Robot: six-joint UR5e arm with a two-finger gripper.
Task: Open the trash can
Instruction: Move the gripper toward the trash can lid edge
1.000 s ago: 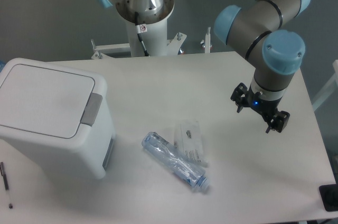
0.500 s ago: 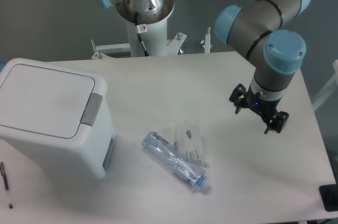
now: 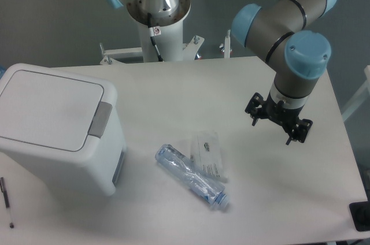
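Observation:
The trash can (image 3: 55,123) is a large white boxy bin at the left of the table, its flat lid down and a grey push latch (image 3: 102,119) at the lid's right edge. My gripper (image 3: 272,127) hangs over the right side of the table, far from the can. Its two black fingers are spread wide with nothing between them.
A crushed clear plastic bottle (image 3: 192,175) with a blue cap lies in the middle front of the table, with a clear wrapper (image 3: 208,153) beside it. A pen (image 3: 6,199) lies at the front left. A black object (image 3: 361,216) sits at the front right corner.
The gripper has drifted slightly left, toward the table's middle. The trash can and bottle have not moved.

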